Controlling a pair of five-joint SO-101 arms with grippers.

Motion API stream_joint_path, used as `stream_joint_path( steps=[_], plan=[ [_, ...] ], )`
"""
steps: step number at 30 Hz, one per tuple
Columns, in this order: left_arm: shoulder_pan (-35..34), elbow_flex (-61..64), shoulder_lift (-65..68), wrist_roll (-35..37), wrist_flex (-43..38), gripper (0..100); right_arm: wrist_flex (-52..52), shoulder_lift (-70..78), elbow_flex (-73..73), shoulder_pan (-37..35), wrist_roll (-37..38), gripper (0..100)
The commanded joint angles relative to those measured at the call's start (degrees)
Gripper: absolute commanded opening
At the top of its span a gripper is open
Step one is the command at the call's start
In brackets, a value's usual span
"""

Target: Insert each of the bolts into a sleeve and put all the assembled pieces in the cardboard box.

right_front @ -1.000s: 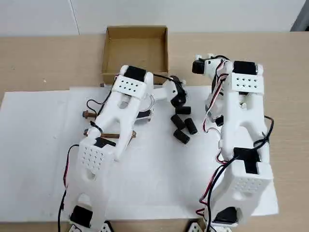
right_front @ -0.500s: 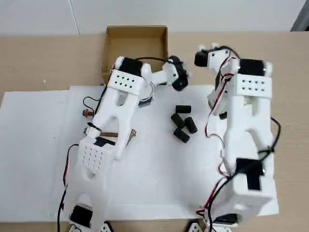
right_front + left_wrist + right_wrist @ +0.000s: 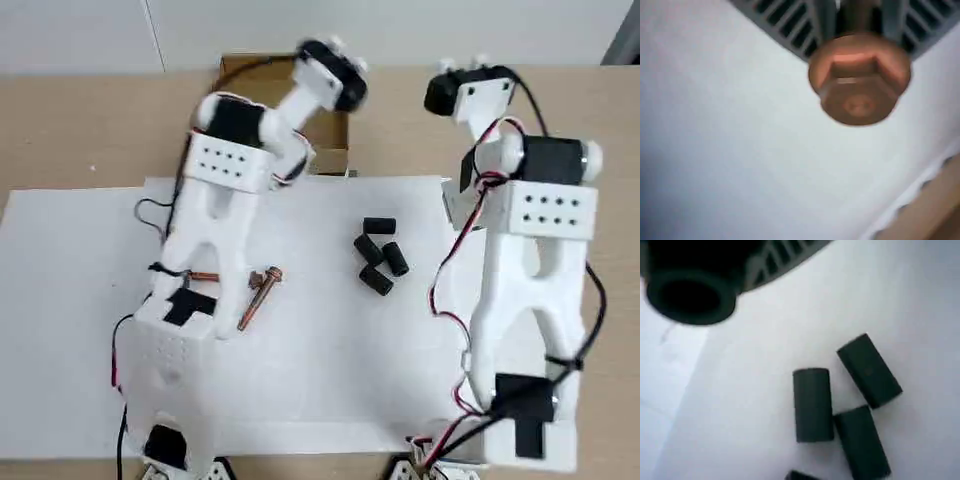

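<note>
**A:** What does the left claw [image 3: 856, 17] have?

**B:** It is clenched on a copper bolt [image 3: 858, 87]. The shank sits between the fingers and the hex head faces the wrist camera. From above, that arm is raised by the near corner of the cardboard box [image 3: 255, 82], at the far side of the surface [image 3: 80, 120].

**A:** And the right claw [image 3: 700, 265]?

**B:** It is grasping a black sleeve [image 3: 690, 295], whose open end points at its own wrist camera. In the high view this arm is lifted too, off to the side of the box and well apart from the other arm.

**A:** Where are the other parts?

**B:** Four loose sleeves [image 3: 367, 248] lie bunched together on the white paper [image 3: 330, 380], between the two arms. Some touch, and all lie on their sides. A loose bolt [image 3: 255, 300] lies on the paper just beside the left arm. A second bolt [image 3: 205, 276] is partly hidden under that arm.

**A:** Is anything in the box?

**B:** I cannot tell, because the left arm covers much of it.
</note>
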Motion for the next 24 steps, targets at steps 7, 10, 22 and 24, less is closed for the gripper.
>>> stream_joint_path(
  steps=[7, 10, 22, 24],
  plan=[
    [-6.3, -2.4, -11.3, 19.5, 0.9, 0, 0.7, -15.0, 7.2, -1.2, -5.9, 0.2],
    [-7.4, -2.4, -13.8, 24.6, 0.9, 0, 0.4, -21.3, 11.6, -2.8, -8.4, 0.2],
    [-7.8, 14.2, -30.4, 35.7, 0.8, 0, -11.5, -45.5, 36.9, -3.8, -20.6, 0.2],
    [-7.8, 20.2, -34.1, 37.0, 0.7, 0, -13.2, -47.9, 40.4, -3.8, -21.7, 0.2]
  ],
)
